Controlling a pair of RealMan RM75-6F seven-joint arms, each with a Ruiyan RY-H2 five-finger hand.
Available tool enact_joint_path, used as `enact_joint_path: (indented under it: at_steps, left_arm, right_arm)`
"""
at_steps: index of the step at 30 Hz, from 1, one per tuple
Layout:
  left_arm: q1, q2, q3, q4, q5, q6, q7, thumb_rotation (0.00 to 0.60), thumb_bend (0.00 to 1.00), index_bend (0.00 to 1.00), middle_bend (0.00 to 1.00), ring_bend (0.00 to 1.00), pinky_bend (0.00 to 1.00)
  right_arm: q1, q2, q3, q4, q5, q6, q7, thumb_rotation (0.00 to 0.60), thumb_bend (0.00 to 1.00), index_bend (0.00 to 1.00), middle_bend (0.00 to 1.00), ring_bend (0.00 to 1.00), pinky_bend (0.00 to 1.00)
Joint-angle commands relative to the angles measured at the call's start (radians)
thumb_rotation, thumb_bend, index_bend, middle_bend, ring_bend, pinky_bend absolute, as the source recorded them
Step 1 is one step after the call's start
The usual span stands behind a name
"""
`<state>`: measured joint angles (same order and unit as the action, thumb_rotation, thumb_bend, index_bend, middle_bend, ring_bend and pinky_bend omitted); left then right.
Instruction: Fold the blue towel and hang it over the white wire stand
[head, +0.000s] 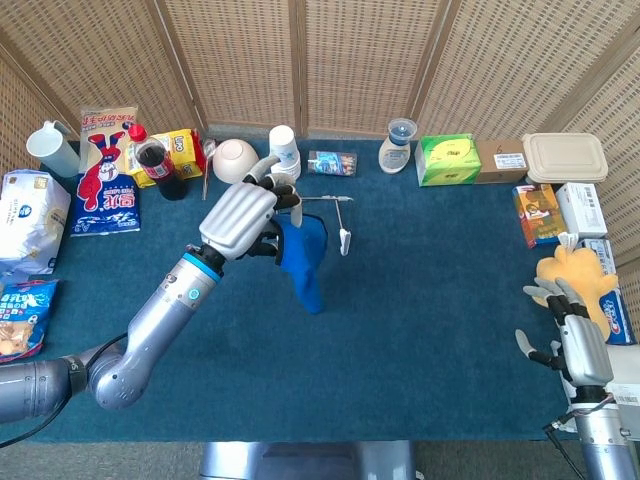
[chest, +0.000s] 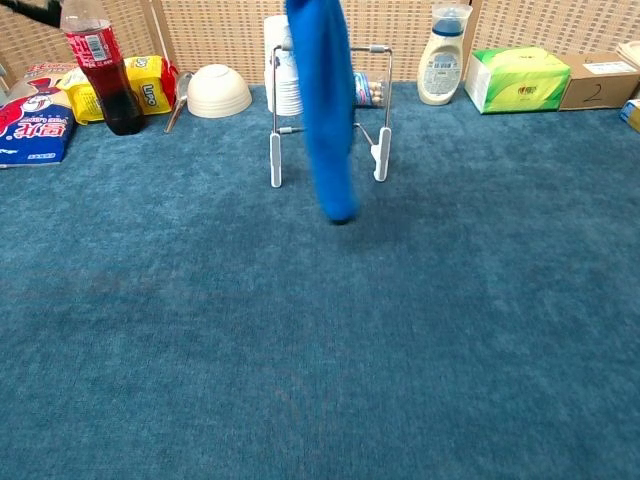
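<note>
My left hand (head: 243, 219) holds the folded blue towel (head: 303, 255) by its top edge, lifted clear of the table. The towel (chest: 325, 110) hangs straight down in front of the white wire stand (chest: 378, 110), its lower end just above the cloth. The stand (head: 340, 222) sits at mid table behind the towel, partly hidden by it. My right hand (head: 573, 335) hovers above the table's right edge with fingers spread and nothing in it. The chest view does not show either hand.
Along the back stand a cola bottle (chest: 96, 62), snack bags (head: 105, 170), a white bowl (chest: 218, 91), stacked paper cups (head: 284, 153), a lotion bottle (chest: 441, 42), a green tissue box (chest: 516, 78) and cartons (head: 560, 180). A yellow plush toy (head: 587, 285) lies by my right hand.
</note>
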<state>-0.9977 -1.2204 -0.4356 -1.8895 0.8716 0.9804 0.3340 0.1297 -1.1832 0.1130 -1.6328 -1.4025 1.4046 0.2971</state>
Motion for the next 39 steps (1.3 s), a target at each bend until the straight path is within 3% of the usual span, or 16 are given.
enact_joint_path:
  at_steps: [1,14,23,30,39]
  left_arm:
    - [-0.023,0.022,-0.009,-0.029,-0.064,0.021,0.045,0.6,0.32,0.69,0.45,0.24,0.03]
    - [-0.104,0.114,0.001,-0.115,-0.297,0.066,0.212,0.6,0.33,0.69,0.42,0.21,0.02]
    - [-0.19,0.134,0.023,-0.159,-0.468,0.153,0.353,0.6,0.33,0.7,0.42,0.21,0.01]
    - [-0.237,0.12,0.033,-0.176,-0.544,0.218,0.419,0.6,0.33,0.7,0.42,0.21,0.01]
    - [-0.308,0.064,0.036,-0.111,-0.634,0.235,0.48,0.6,0.33,0.7,0.41,0.21,0.0]
  right_arm:
    - [-0.003,0.001,0.0,0.006,-0.004,0.002,0.01,0.6,0.33,0.23,0.16,0.0,0.0]
    - [-0.007,-0.005,-0.004,0.032,-0.019,-0.002,0.049,0.6,0.33,0.23,0.16,0.0,0.0]
    - [-0.017,-0.008,-0.011,0.052,-0.025,0.002,0.083,0.6,0.33,0.23,0.16,0.0,0.0]
    - [-0.02,-0.009,-0.016,0.065,-0.035,0.001,0.106,0.6,0.33,0.22,0.16,0.0,0.0]
    - [-0.03,-0.009,-0.021,0.075,-0.042,0.011,0.124,0.6,0.33,0.22,0.16,0.0,0.0]
